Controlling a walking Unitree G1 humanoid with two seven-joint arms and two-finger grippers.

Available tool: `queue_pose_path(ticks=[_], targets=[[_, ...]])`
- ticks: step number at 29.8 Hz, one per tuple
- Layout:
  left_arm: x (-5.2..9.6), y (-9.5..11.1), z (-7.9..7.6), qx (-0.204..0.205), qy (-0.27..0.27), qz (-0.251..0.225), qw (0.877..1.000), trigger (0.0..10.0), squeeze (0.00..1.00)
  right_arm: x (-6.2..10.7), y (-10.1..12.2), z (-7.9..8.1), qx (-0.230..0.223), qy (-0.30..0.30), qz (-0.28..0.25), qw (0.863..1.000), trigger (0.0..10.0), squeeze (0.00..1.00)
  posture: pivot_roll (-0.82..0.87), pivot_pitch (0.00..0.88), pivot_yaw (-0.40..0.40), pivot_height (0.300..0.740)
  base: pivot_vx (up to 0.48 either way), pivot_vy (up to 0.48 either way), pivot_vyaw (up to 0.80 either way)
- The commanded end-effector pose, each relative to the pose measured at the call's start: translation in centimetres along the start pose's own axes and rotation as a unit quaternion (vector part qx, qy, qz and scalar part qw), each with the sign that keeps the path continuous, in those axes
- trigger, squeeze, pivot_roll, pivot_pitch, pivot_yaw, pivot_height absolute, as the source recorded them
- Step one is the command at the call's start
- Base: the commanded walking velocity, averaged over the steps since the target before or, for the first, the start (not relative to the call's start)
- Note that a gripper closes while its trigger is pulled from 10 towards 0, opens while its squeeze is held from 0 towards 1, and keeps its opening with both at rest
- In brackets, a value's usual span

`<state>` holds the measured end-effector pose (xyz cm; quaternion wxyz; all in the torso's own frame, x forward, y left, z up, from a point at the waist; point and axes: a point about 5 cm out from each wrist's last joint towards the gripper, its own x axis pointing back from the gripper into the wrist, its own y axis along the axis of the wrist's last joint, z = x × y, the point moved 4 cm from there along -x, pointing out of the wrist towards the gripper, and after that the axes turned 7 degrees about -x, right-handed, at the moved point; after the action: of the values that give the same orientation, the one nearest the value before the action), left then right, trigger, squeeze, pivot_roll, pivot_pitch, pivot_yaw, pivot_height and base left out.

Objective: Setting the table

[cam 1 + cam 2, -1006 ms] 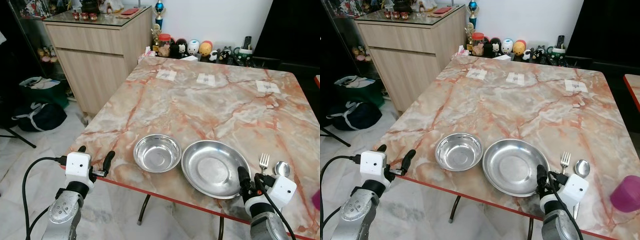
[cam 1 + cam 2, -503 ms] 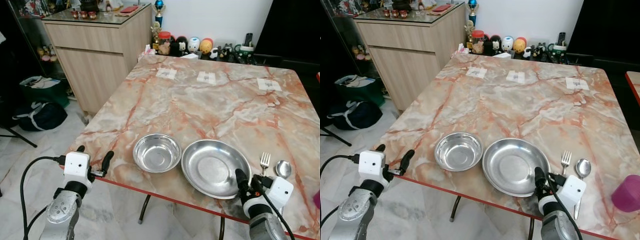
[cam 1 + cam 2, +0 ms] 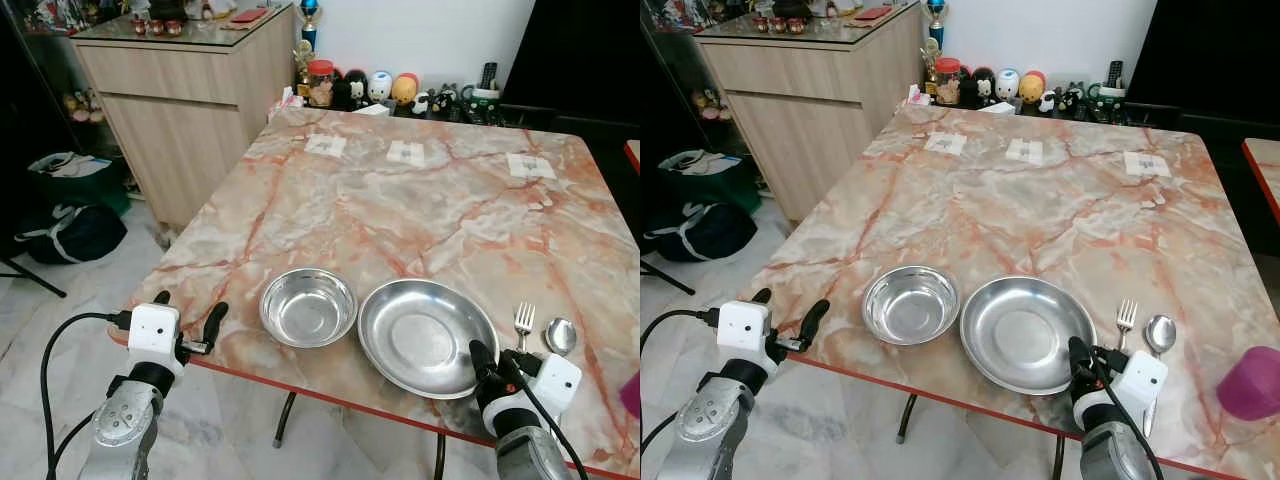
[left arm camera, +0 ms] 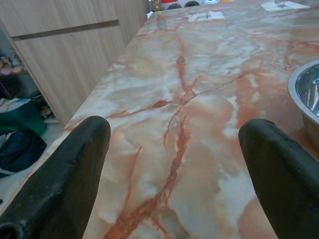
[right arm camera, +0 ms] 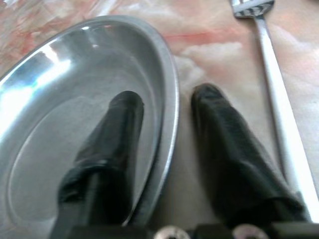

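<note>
Left eye view: the right pincer (image 3: 487,362) sits at the near rim of the steel plate (image 3: 428,336), one finger over the inside of the rim. A second ago the plate lay slightly further right and the view sat a touch lower; the whole picture has shifted, so most of that is camera motion, and the plate, bowl and cutlery keep the same spacing. The pincer has kept to the same spot on the rim throughout, which I judge means the grip on the plate is settled or about to be, and the placing step has not begun. The steel bowl (image 3: 307,306) lies just left of the plate and is empty; the plate is empty too. The fork (image 3: 523,323) and spoon (image 3: 560,335) lie just right of the pincer.

Right eye view: the left pincer (image 3: 788,322) hovers at the near left corner of the table (image 3: 1040,210), fingers apart, holding nothing. A purple cup (image 3: 1249,382) stands well right of the right pincer.

Left wrist view: the two fingers (image 4: 65,174) stand wide apart over bare marble, the bowl's rim at the edge.

Right wrist view: the fingers (image 5: 117,137) straddle the plate's rim, one inside, one outside, a narrow gap remaining, not visibly clamped.
</note>
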<state>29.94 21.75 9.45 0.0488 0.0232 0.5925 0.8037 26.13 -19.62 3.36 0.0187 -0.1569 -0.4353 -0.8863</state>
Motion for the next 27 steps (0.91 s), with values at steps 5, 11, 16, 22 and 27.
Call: queue_pose_path(ticks=[5, 11, 16, 22, 27], targets=[[-0.1, 0.2, -0.2, -0.003, -0.009, 0.001, 1.0, 10.0, 0.0, 0.0, -1.4, 0.5, -0.011, 0.007, 0.026, 1.0, 0.0, 0.0, 0.08, 0.02, 0.004, 0.74, 0.0, 0.0, 0.0], [-0.1, 0.2, -0.4, -0.006, -0.015, 0.001, 1.0, 10.0, 0.0, -0.1, -1.3, 0.6, -0.009, 0.006, 0.023, 1.0, 0.0, 0.0, 0.08, 0.02, 0.002, 0.74, 0.0, 0.0, 0.0], [-0.1, 0.2, -0.8, -0.015, -0.027, 0.001, 1.0, 10.0, 0.0, -0.1, -1.1, 0.0, -0.001, -0.011, 0.017, 1.0, 0.0, 0.0, 0.08, 0.022, 0.003, 0.74, 0.0, 0.0, 0.0], [-0.1, 0.4, -1.3, -0.029, -0.037, -0.005, 0.999, 10.0, 0.0, 0.0, 1.8, 0.0, 0.016, -0.013, -0.069, 0.997, 0.0, 0.0, 0.08, 0.022, 0.003, 0.74, 0.0, 0.0, 0.0], [-0.1, 0.5, -1.1, -0.033, -0.028, -0.008, 0.999, 10.0, 0.0, 0.3, 4.9, 0.9, 0.039, 0.0, -0.152, 0.988, 0.0, 0.0, 0.08, 0.018, 0.004, 0.74, 0.0, 0.0, 0.0]])
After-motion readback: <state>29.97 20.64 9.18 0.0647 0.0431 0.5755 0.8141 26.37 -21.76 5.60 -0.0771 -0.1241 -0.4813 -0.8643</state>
